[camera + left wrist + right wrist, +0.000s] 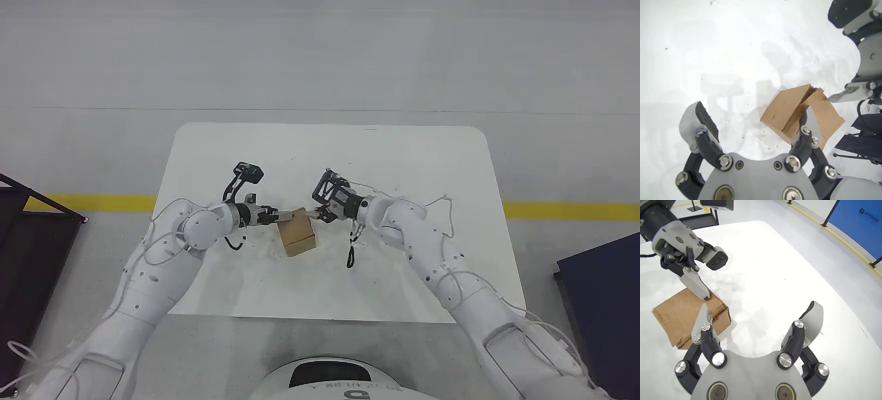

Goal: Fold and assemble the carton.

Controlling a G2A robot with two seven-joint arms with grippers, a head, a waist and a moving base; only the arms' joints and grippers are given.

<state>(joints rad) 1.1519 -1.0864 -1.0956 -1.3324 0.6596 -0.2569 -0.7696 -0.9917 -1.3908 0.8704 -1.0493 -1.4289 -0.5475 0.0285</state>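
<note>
Carton sits mid-way on the table; likely light and easily creased. Your left gripper and right gripper gape wide, holding nothing, one fingertip each at its top flaps. Press beside the folds.

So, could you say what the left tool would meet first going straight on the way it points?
Probably the carton: one left tool finger is at its top fold, the other over bare table.

Bare surface lies open along the far edge and toward both far corners. Near the middle, the carton is flanked by the left claw and right claw, both spread wide, one fingertip each on its top, blocking side approaches; its near side is free.
</note>
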